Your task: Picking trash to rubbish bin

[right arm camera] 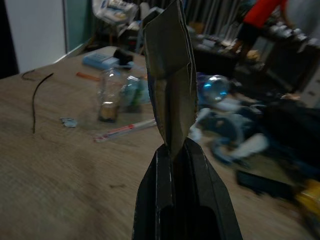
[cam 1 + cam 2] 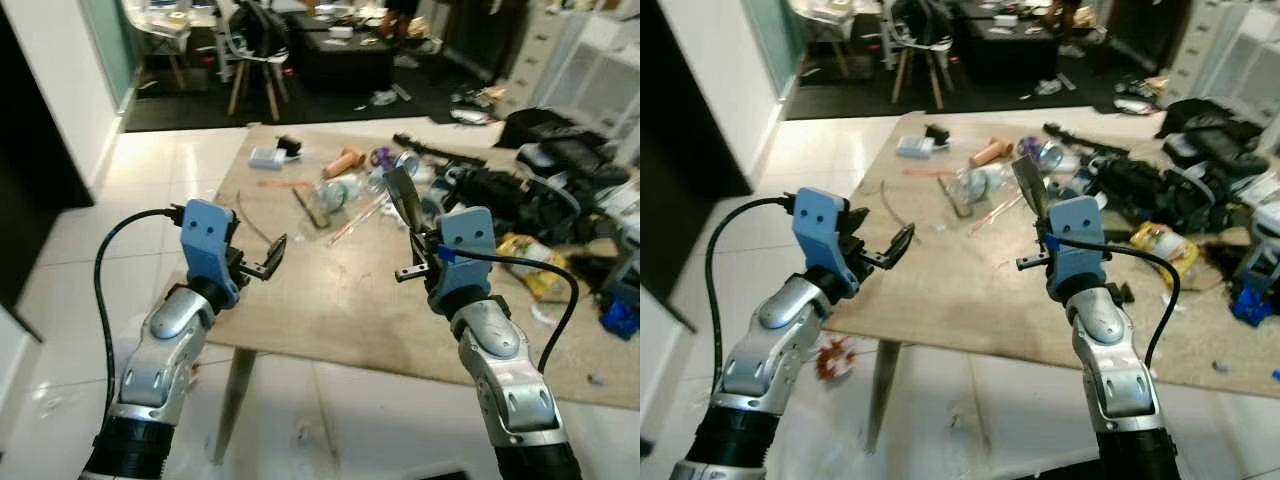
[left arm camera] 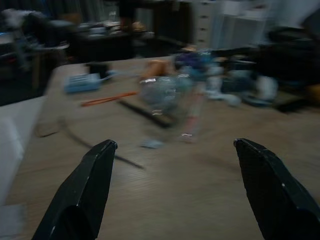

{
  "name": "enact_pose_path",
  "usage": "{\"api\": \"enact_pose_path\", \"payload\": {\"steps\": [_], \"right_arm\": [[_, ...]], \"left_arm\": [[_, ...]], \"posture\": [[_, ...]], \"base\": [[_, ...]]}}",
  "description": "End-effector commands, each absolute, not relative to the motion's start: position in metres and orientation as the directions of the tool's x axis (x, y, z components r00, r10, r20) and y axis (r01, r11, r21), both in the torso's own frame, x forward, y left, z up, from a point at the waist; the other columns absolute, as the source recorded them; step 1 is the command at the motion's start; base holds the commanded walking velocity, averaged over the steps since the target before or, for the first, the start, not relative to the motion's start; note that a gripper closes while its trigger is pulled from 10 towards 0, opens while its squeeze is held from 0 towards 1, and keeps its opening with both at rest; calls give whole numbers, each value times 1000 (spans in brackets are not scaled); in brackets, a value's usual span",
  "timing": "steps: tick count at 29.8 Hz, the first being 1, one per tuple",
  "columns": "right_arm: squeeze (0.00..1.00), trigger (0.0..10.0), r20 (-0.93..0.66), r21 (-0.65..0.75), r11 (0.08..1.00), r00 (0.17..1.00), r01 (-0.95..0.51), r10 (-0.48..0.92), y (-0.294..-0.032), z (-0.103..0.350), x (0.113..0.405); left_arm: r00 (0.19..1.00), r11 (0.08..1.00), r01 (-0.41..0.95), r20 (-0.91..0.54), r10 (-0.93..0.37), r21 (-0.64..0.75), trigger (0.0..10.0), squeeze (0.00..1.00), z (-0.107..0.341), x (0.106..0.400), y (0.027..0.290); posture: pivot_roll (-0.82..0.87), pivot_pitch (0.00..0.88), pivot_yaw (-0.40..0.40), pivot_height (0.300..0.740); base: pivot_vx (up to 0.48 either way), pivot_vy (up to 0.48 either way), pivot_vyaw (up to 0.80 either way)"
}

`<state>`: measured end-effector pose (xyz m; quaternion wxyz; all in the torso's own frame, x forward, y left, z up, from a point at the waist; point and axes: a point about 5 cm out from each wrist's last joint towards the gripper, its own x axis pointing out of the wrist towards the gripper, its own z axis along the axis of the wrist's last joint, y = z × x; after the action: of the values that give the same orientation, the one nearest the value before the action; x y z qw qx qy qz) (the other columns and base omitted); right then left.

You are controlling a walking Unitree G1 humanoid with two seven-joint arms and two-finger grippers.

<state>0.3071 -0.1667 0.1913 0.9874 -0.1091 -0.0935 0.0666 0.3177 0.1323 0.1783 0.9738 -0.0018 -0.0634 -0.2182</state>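
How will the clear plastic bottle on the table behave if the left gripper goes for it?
The clear plastic bottle lies on its side on the table, so a nudge may well roll it. It looks crumpled and see-through, so it is probably light and will likely give under a squeeze. The left gripper is open and apart from it.

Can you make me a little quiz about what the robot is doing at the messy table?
1. True or false: the right hand is pinching a flat grey wrapper.
2. Is the left hand open or shut?
3. Which lies on the table? A) a clear plastic bottle B) a teddy bear C) a banana

Key:
1. True, the wrapper sticks up from its closed fingers.
2. Open, with nothing between its fingers.
3. A
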Motion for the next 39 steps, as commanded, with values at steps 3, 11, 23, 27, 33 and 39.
{"api": "enact_pose_path", "payload": {"steps": [3,11,23,27,33,39], "right_arm": [[0,10000,174,-224,968,973,-111,151,-166,191,306],[0,10000,171,-217,970,974,-106,145,-166,190,306],[0,10000,153,-195,976,980,-100,131,-165,185,305],[0,10000,148,-183,978,981,-97,125,-165,183,306],[0,10000,149,-181,979,981,-97,125,-166,183,306],[0,10000,155,-190,977,979,-98,129,-165,183,306]], "left_arm": [[892,899,436,114,-438,38,10000,0,179,317,131],[874,878,475,84,-479,62,10000,0,176,315,127],[858,860,504,69,-509,75,10000,0,175,315,122],[857,858,507,66,-512,79,10000,0,175,316,120],[857,859,506,65,-511,82,10000,0,175,317,120],[866,868,490,70,-495,81,10000,0,175,318,121]], "posture": [[-75,76,-7,740],[-73,81,-3,740],[-72,85,1,740],[-72,86,1,740],[-70,85,2,740],[-73,84,2,740]], "base": [[-322,0,0],[-73,0,0],[0,0,0],[0,0,0],[0,0,0],[0,0,0]]}}
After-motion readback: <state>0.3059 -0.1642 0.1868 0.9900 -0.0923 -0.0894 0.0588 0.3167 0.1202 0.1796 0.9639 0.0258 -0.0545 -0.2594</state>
